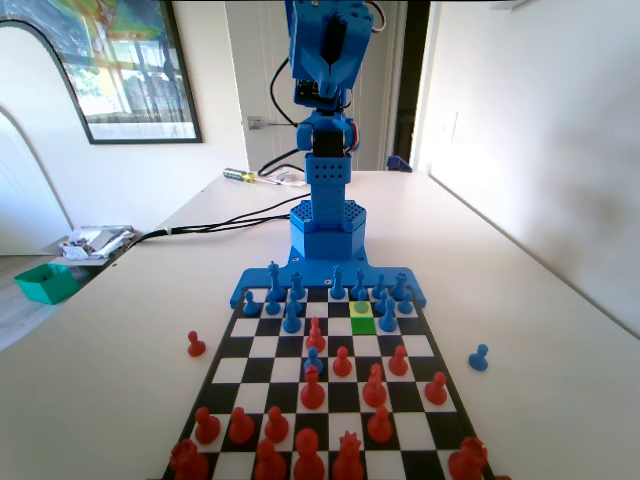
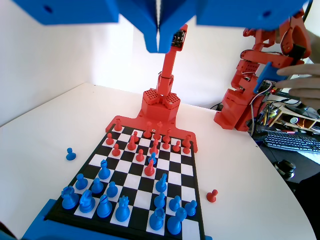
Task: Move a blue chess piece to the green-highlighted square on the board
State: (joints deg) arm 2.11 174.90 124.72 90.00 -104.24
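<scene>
Gripper (image 2: 158,42) is raised above the board (image 2: 187,172), jaws pressed together, empty. Jaws should be spread before descent onto a pawn (image 1: 361,307) beside the green square (image 1: 363,325).

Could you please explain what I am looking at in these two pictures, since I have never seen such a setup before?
This is a small blue robot arm standing at the far end of a flat black-and-white chequered chessboard on a pale table. The fixed view looks along the board towards the arm. The wrist view comes from a camera riding on the arm, looking down past its two-finger gripper, whose jaws are shut together and hold nothing, high above the board.

Small blue plastic chess pieces stand at the arm's end, red ones at the other. One bright green-highlighted square and a paler yellow-green square just beyond it are marked among the blue pieces. One blue pawn and one red pawn stand off the board on the table.
</scene>
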